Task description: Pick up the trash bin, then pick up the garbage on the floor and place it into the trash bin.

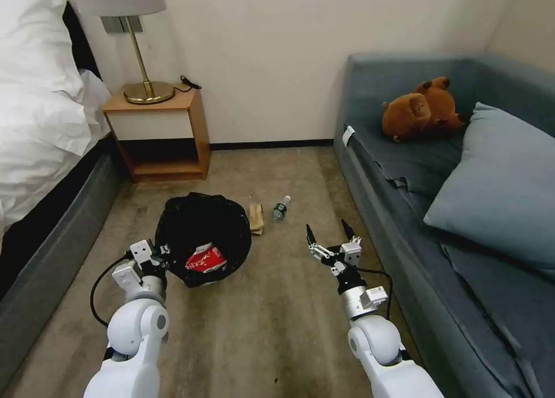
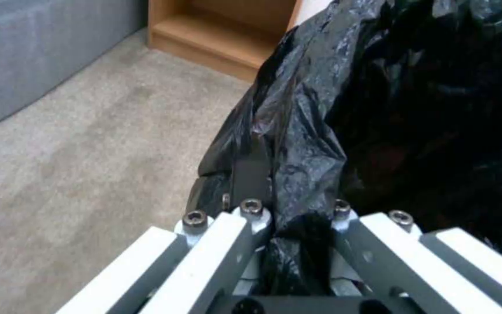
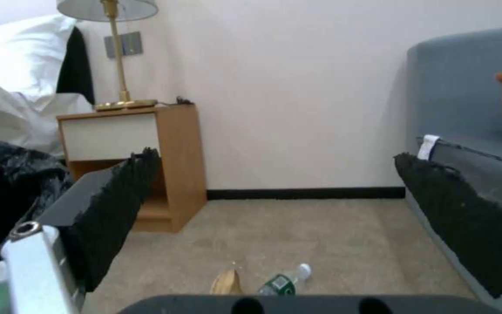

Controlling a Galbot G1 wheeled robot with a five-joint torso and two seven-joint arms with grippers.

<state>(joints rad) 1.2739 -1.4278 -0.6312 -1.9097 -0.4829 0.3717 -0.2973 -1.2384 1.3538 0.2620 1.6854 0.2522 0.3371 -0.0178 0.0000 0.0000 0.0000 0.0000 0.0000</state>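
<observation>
Left tool (image 1: 163, 253) clamps the bagged rim of the trash bin (image 1: 203, 236), whose white wall is hidden by the black liner; a red packet (image 1: 205, 260) lies inside. Right tool (image 1: 330, 231), empty, gapes wide above carpet, near the bottle (image 1: 280, 208) and tan paper (image 1: 256, 218).

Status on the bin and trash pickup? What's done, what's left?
Done: the left gripper is shut on the trash bin's black liner rim, and a red snack packet already lies inside. In hand: the right gripper is open above the carpet, short of the litter. Left: the tan paper piece and the small clear bottle lie on the floor beyond the bin.
</observation>
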